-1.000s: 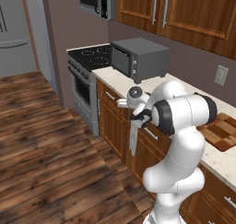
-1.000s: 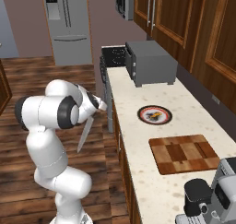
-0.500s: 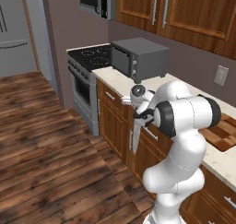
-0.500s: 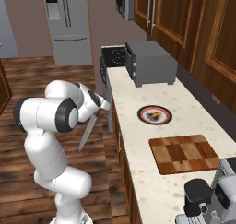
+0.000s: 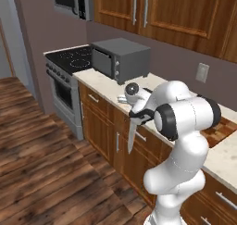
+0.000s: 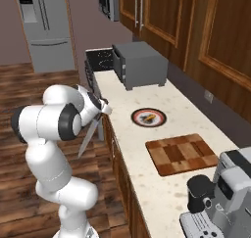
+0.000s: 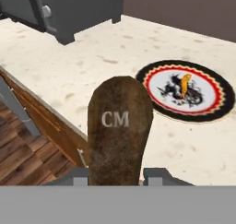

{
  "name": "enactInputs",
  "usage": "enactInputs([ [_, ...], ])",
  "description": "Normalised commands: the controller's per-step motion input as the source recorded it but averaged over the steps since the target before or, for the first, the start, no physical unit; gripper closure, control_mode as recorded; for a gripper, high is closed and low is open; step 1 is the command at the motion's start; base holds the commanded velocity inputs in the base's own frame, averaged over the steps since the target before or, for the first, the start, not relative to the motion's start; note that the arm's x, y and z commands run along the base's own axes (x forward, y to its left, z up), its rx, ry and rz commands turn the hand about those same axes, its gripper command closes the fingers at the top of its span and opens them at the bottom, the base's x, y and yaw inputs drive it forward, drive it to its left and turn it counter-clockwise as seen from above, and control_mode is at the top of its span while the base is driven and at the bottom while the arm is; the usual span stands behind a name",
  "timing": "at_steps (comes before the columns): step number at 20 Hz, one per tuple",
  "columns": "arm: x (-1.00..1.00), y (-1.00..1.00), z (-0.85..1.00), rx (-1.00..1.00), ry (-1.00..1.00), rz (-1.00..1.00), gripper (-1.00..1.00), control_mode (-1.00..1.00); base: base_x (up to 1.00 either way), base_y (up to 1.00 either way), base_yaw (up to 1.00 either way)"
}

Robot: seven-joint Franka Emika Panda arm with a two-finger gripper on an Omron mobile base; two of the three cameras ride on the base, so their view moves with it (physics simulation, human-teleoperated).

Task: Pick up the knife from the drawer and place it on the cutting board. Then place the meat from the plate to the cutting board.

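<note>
My gripper [image 5: 138, 113] [image 6: 101, 110] [image 7: 117, 173] is shut on the knife's dark brown handle [image 7: 120, 126], just off the counter's front edge. The grey blade [image 5: 131, 137] [image 6: 88, 136] hangs down and outward over the floor. On the counter beyond lies the round plate [image 7: 216, 91] [image 6: 139, 115] with a black and red-orange rim. The small orange-and-dark meat [image 7: 185, 83] [image 6: 149, 117] sits on its centre. The checkered cutting board [image 6: 181, 154] [image 5: 221, 129] lies further right along the counter, bare. The drawer is only partly hidden behind my arm.
A grey toaster oven [image 5: 121, 59] [image 6: 141, 64] stands on the counter left of the plate, with a stove [image 5: 69, 62] beyond it. A coffee machine [image 6: 220, 198] stands past the board. Closed lower cabinets [image 5: 99, 122] run under the counter.
My hand with the knife has shifted with my base along the counter, toward the cutting board; the grip is the same and nothing on the counter has moved.
</note>
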Motion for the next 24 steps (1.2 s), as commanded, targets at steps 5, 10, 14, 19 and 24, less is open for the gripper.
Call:
enactInputs([
  [5, 0.00, 0.00, 0.00, 0.00, 0.00, 0.00, 1.00, 1.00, -0.05, 0.01, -0.45],
  [10, 0.00, 0.00, 0.00, 0.00, 0.00, 0.00, 1.00, 1.00, -0.10, 0.20, -0.77],
  [14, 0.00, 0.00, 0.00, 0.00, 0.00, 0.00, 1.00, 1.00, 0.00, 0.35, -0.81],
  [19, 0.00, 0.00, 0.00, 0.00, 0.00, 0.00, 1.00, 1.00, 0.00, 0.56, -0.74],
  [24, 0.00, 0.00, 0.00, 0.00, 0.00, 0.00, 1.00, 1.00, -0.09, 0.94, -0.51],
])
